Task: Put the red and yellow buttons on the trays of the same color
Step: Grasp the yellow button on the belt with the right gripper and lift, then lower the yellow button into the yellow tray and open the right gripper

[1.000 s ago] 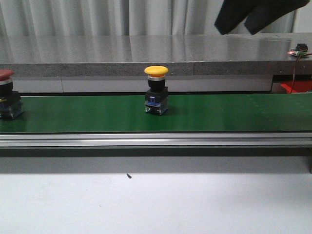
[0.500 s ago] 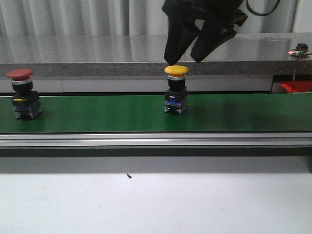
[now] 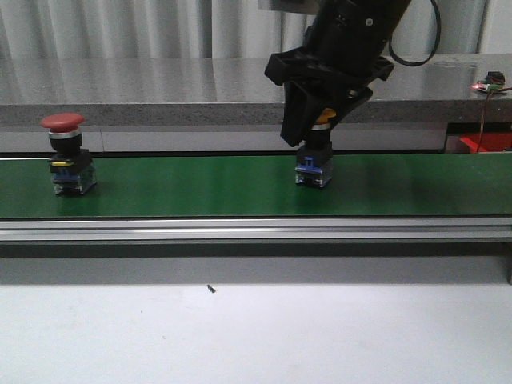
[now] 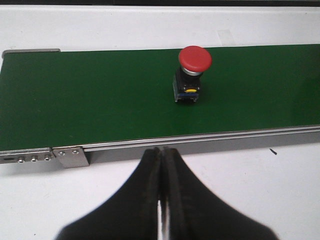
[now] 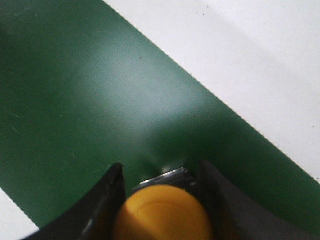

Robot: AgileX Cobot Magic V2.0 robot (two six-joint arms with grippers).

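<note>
The yellow button point(image 3: 314, 169) stands upright on the green belt point(image 3: 184, 188), right of centre. My right gripper point(image 3: 312, 138) has come down over it, one finger on each side of the yellow cap point(image 5: 162, 212); I cannot tell whether the fingers touch it. The red button point(image 3: 68, 152) stands upright on the belt at the left and shows in the left wrist view too point(image 4: 192, 75). My left gripper point(image 4: 161, 150) hangs shut and empty over the white table, short of the belt's rail. No trays are in view.
A metal rail point(image 3: 256, 230) edges the belt's near side, with white table point(image 3: 256, 336) in front. A grey ledge point(image 3: 160, 88) runs behind the belt. At the far right lie a red object point(image 3: 484, 142) and a small lit board point(image 3: 492, 82).
Both buttons have travelled rightward on the belt. My right gripper has dropped from above the yellow button until its fingers straddle the cap.
</note>
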